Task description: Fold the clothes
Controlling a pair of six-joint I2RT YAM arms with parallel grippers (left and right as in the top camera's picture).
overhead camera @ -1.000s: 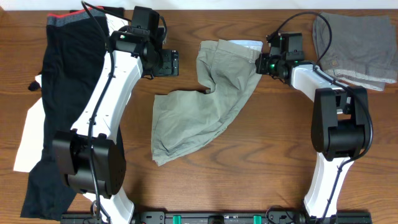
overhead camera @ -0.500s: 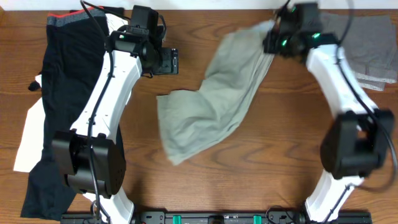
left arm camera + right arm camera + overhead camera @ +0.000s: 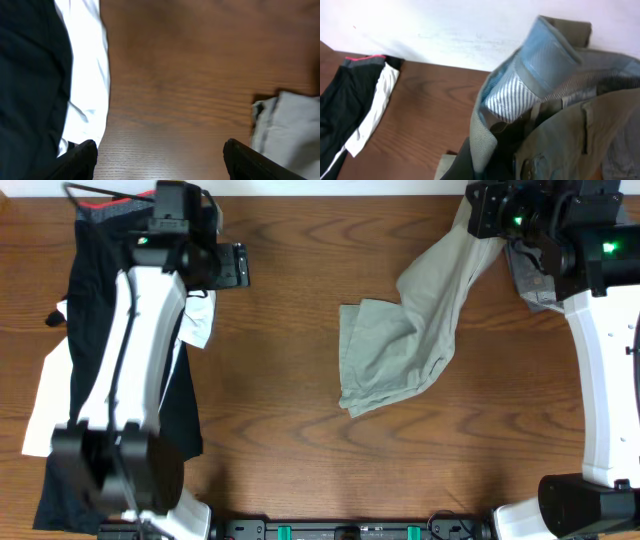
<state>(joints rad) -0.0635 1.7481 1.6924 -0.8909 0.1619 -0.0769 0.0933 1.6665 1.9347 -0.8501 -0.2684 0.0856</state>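
Overhead, the shorts hung from the right gripper near the far right corner of the table. Their upper part was lifted and stretched in a band toward the gripper, while the lower part lay crumpled on the wood just right of the table's middle. The right gripper's jaws were clamped on the cloth at the waistband end. In the right wrist view the waistband filled much of the frame, turned over so that a pale blue lining and a striped pocket lining showed. The left gripper stood toward the far left of the table, well apart from the shorts, with its jaws spread wide and nothing between them. The left wrist view showed its two dark fingers apart over bare wood. Under the left arm lay a black garment with a red-edged grey band at its far end. A white cloth lay beside it and partly beneath it. A grey garment lay just beside the right arm.
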